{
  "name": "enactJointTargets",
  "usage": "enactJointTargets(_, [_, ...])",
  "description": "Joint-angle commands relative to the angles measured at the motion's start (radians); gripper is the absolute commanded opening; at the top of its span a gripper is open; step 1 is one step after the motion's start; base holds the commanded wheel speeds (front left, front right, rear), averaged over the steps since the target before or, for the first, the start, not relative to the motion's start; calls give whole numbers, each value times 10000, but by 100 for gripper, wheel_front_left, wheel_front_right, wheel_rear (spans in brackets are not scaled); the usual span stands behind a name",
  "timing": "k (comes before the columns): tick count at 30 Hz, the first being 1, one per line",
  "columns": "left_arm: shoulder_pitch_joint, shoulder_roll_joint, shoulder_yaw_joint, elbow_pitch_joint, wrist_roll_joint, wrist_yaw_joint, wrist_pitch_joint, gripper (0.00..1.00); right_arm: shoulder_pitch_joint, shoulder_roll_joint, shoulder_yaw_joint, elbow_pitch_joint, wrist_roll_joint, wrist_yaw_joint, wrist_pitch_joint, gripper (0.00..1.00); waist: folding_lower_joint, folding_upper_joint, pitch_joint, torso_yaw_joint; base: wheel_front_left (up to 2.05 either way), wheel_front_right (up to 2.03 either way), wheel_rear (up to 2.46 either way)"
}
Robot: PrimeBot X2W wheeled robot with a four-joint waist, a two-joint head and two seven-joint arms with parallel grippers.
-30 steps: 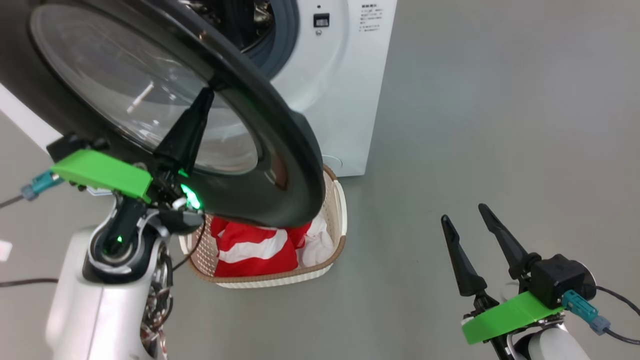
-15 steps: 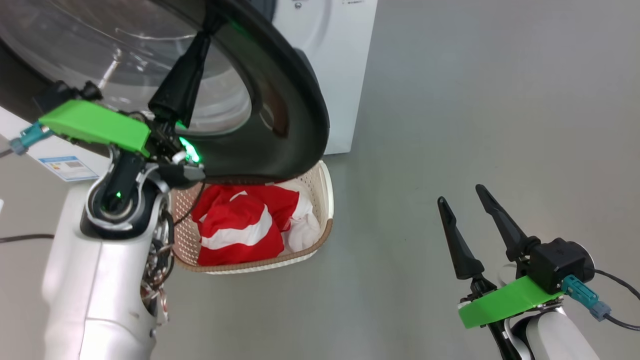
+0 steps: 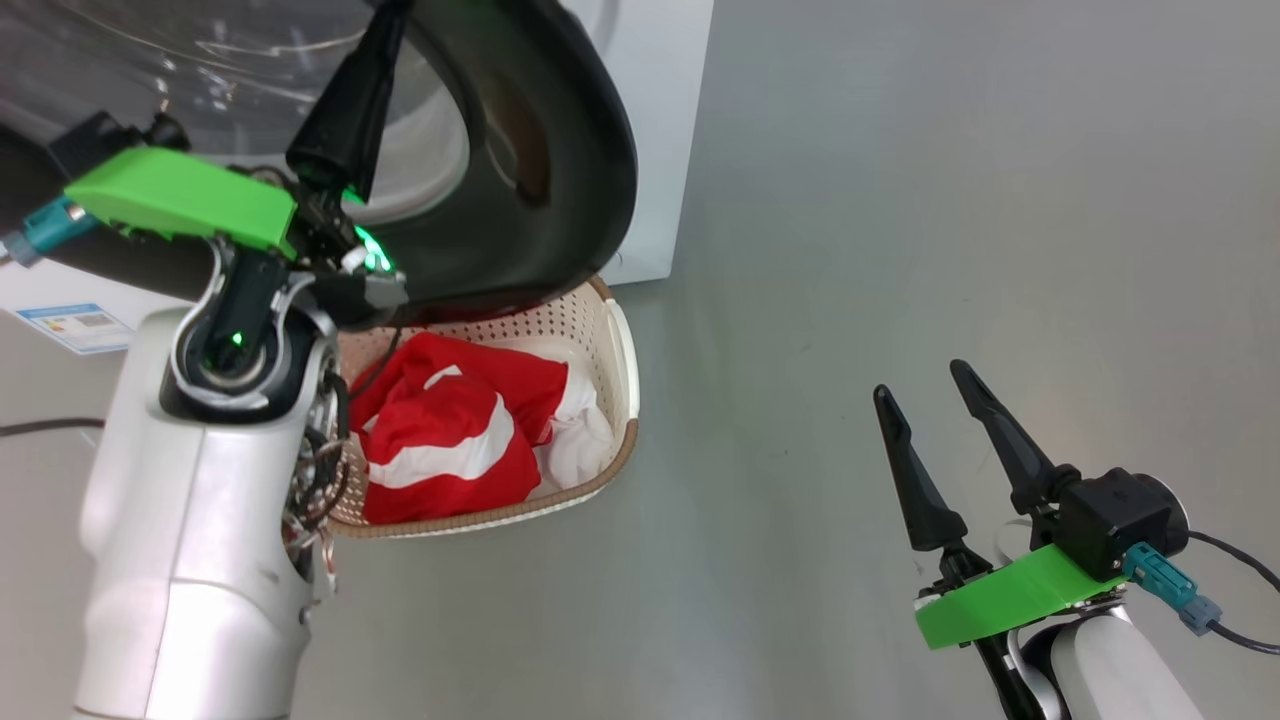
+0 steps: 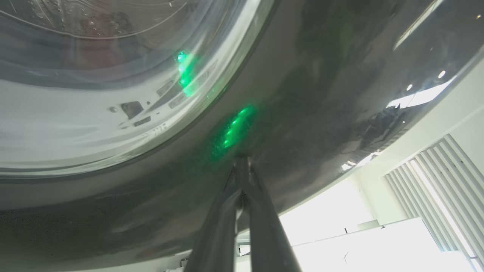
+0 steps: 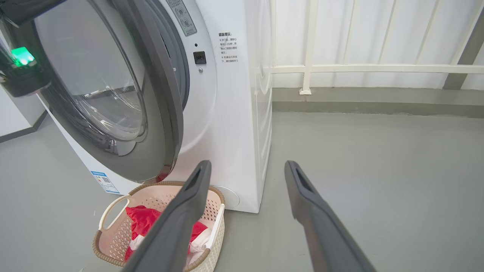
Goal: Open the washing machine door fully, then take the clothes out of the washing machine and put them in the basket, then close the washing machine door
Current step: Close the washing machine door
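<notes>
Black and tapered, the left fingers (image 4: 230, 211) are seen pressed together with nothing held between them. Their tips are set against the glossy dark rim of the washing machine door (image 4: 321, 94), just outside the clear glass window (image 4: 113, 75). A green light is reflected in the rim and in the glass beside the tips. From the head view the same left fingers (image 3: 350, 100) are laid up along the outer face of the washing machine door (image 3: 560, 150), with a green plastic mount (image 3: 180, 200) and the pale forearm below them.

The door is held part-way open, swung out at an angle from the front of the white washing machine (image 5: 234, 113). The grey inner side of the washing machine door (image 5: 162, 113) is turned toward the port.

Under the lower edge of the door, the basket (image 3: 600, 470) is set on the grey floor (image 3: 900, 200), close against the foot of the washing machine (image 3: 660, 150). The clothes (image 3: 440, 440) are piled inside it, red fabric with a white stripe and a white piece at the side nearer the right arm.

Well apart from all of this, the right fingers (image 3: 915, 480) are spread wide and empty above bare floor. From the right wrist the right fingers (image 5: 189, 211) are pointed toward the machine's lower corner, and the basket (image 5: 98, 241) with the clothes (image 5: 140, 221) is partly covered by one finger.
</notes>
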Motion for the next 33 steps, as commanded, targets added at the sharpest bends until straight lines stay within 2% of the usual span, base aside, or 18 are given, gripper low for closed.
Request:
enactJointTargets(1, [-353, 214, 163, -201, 81, -160, -66, 0, -199, -24, 233, -244, -23, 48, -65, 100, 0, 0, 62, -43, 0, 0, 0])
enactJointTargets(11, [-837, 214, 139, 150, 213, -427, -402, 0, -319, -24, 281, -258, -36, 48, -65, 100, 0, 0, 284, -182, 0, 0, 0])
enactJointTargets(20, [-524, 214, 133, 398, 177, -560, -398, 0, -316, -24, 223, -132, 1, 48, -65, 100, 0, 0, -29, -140, 0, 0, 0])
enactJointTargets(21, [-421, 220, 146, 380, 130, -567, -341, 9, -304, -24, 213, -120, 6, 48, -65, 100, 0, 0, -90, -126, 0, 0, 0])
enactJointTargets(22, [-297, 246, 130, 336, 135, -576, -287, 62, -286, -24, 199, -107, 6, 48, -65, 100, 0, 0, -156, -106, 0, 0, 0])
enactJointTargets(23, [-297, 246, 130, 336, 135, -576, -287, 62, -286, -24, 199, -107, 6, 48, -65, 100, 0, 0, -156, -106, 0, 0, 0])
enactJointTargets(24, [-4, 322, 134, 285, 165, -575, -262, 100, -236, -24, 166, -88, 11, 48, -65, 100, 0, 0, -303, -57, 0, 0, 0])
enactJointTargets(29, [881, 583, 68, -200, 443, -607, -309, 100, -54, -24, 34, -34, 14, 48, -65, 100, 0, 0, -762, 108, 0, 0, 0])
enactJointTargets(33, [1811, 933, -13, -994, 1116, -642, -784, 100, 75, -24, -63, -36, -23, 48, -65, 100, 0, 0, -1139, 246, 0, 0, 0])
